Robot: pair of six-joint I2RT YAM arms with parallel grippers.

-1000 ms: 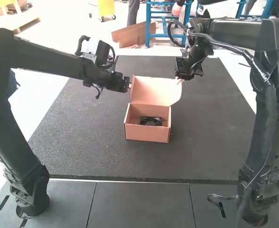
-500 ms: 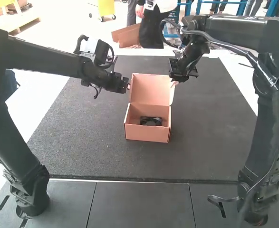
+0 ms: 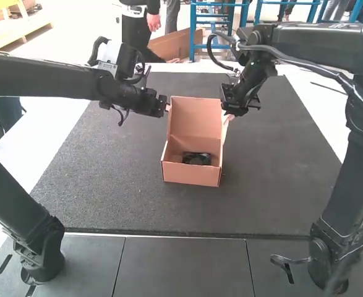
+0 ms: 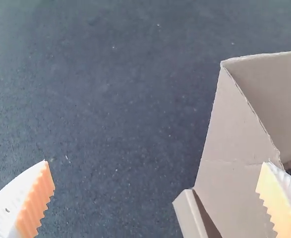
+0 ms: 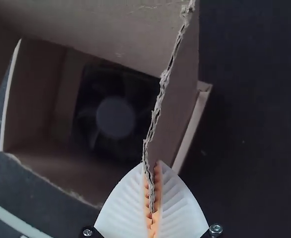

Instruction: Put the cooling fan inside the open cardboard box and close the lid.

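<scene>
Between the clenched jaws of the right gripper (image 3: pixel 231 107) (image 5: pixel 151 171), the ragged side edge of the lid (image 3: pixel 196 120) (image 5: pixel 177 94) is pinched, the cardboard being pressed flat between the white ribbed fingers (image 5: pixel 177 198) and their orange pads. The lid is held raised, standing nearly upright at the far side of the cardboard box (image 3: pixel 192 174), which is set on the dark mat (image 3: pixel 94 179) with its opening left uncovered. Below and forward of the right jaws, inside the box, the cooling fan (image 3: pixel 197 158) (image 5: pixel 114 117) is seen lying flat on the bottom, black, with its round hub turned upward and the box walls around it on all sides. At the opposite side of the lid, the left gripper (image 3: pixel 163 106) (image 4: pixel 155 168) is held just beside the lid's other edge, its jaws released and spread wide, with nothing gripped between them. One of its orange-padded fingertips is placed just in front of the cardboard of the lid (image 4: pixel 234 148), though contact cannot be judged, while the other is held well out over bare mat (image 4: pixel 86 89). A small folded tab of cardboard is seen between the left jaws, near the lid's lower corner. The two grippers are kept apart, with the width of the lid between them.
</scene>
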